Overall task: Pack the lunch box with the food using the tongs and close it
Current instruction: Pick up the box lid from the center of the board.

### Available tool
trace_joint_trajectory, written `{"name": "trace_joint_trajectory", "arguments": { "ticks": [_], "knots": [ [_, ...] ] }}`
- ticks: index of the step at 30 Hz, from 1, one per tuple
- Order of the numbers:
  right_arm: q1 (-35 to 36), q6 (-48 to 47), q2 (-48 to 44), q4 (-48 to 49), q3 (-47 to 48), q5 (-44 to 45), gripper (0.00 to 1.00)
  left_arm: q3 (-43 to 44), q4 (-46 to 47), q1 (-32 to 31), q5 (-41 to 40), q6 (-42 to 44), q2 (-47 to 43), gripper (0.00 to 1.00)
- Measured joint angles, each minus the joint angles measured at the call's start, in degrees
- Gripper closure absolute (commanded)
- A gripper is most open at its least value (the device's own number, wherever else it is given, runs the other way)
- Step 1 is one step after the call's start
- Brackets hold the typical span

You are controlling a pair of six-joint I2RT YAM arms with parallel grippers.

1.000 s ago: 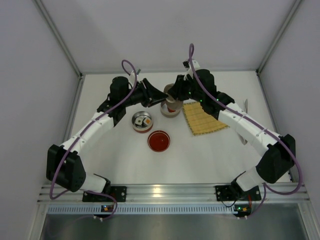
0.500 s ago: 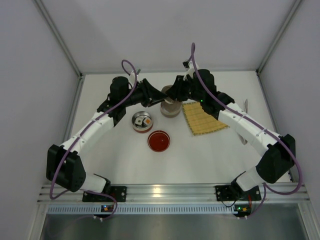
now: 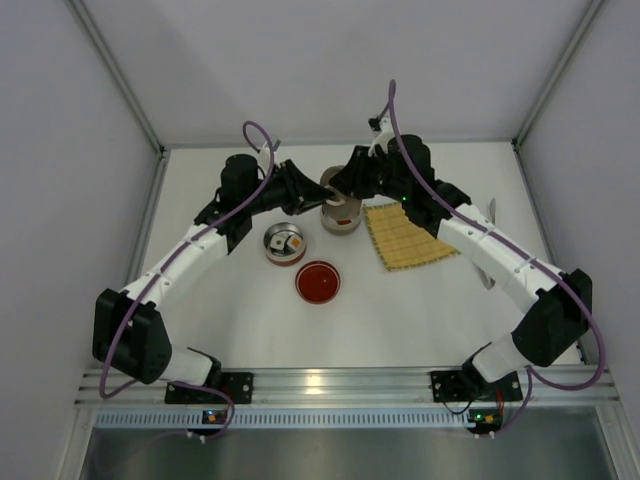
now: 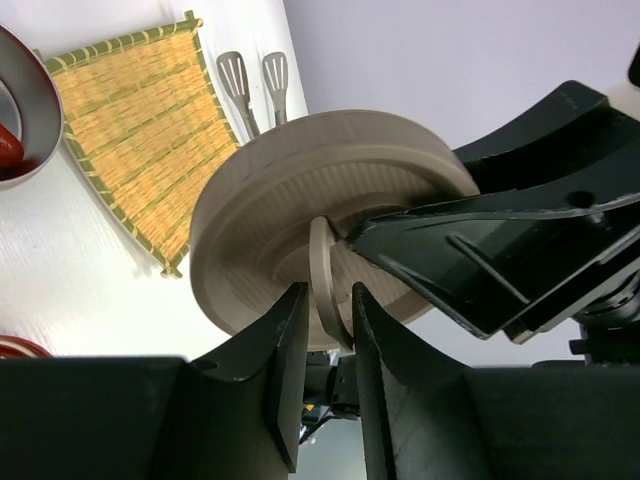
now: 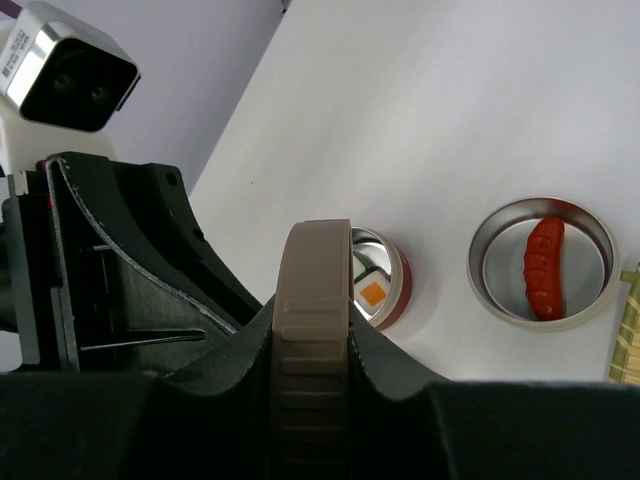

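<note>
My right gripper point(image 5: 315, 318) is shut on the rim of a round beige lid point(image 5: 318, 265), holding it on edge above the table. In the left wrist view the lid point(image 4: 300, 190) faces me. Its thin loop handle point(image 4: 322, 275) stands between the narrowed jaws of my left gripper point(image 4: 330, 320), with a small gap still showing. Below, one steel bowl point(image 5: 590, 300) holds the red piece point(image 5: 543, 265). A red-based bowl point(image 3: 284, 258) holds sushi point(image 5: 372, 291). The tongs point(image 4: 255, 85) lie beyond the bamboo mat point(image 4: 140, 130).
A red round dish point(image 3: 318, 281) lies in front of the two bowls. The mat point(image 3: 405, 235) lies to the right of the steel bowl point(image 3: 340, 222), partly under my right arm. Both grippers point(image 3: 325, 188) meet above that bowl.
The left jaws have narrowed around the lid's handle. The right gripper has carried the lid a little up and back; its grip is unchanged.
</note>
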Motion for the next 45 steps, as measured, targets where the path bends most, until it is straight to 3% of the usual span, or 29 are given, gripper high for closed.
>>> {"name": "trace_joint_trajectory", "arguments": {
  "ticks": [17,24,26,27,29,30,31,35,37,45],
  "knots": [
    [0.00,-0.20,0.00,0.07,0.61,0.02,1.00,-0.85,0.04,0.00,-0.52,-0.66,0.00,0.75],
    [0.00,-0.98,0.00,0.07,0.61,0.22,1.00,-0.83,0.13,0.17,-0.87,-1.62,0.00,0.90],
    [0.00,-1.09,0.00,0.02,0.61,0.17,0.89,-0.83,0.17,0.33,-1.33,-2.05,0.00,0.96],
    [0.00,-1.07,0.02,0.02,0.61,0.17,0.66,-0.83,0.31,0.37,-1.40,-2.19,0.00,1.00],
    [0.00,-0.96,0.07,0.07,0.61,0.20,0.40,-0.83,0.28,0.37,-1.29,-1.73,0.00,1.00],
    [0.00,-1.27,0.11,0.11,0.61,0.20,0.13,-0.83,0.09,0.33,-1.31,-1.40,0.00,1.00],
    [0.00,-1.22,0.11,0.04,0.61,0.28,0.04,-0.83,-0.11,0.33,-1.22,-0.81,0.00,1.00],
    [-0.68,-4.68,0.11,0.02,0.61,0.90,0.01,0.79,-4.79,1.38,-0.04,4.24,0.00,1.00],
    [-2.29,-6.67,0.04,-0.15,0.61,0.61,0.01,4.02,-10.45,2.67,-0.22,10.64,0.00,1.00],
    [-17.73,-14.21,-2.32,-5.29,0.59,-3.39,0.01,27.47,-38.03,4.35,-5.77,40.61,3.85,1.00]
  ]
}}
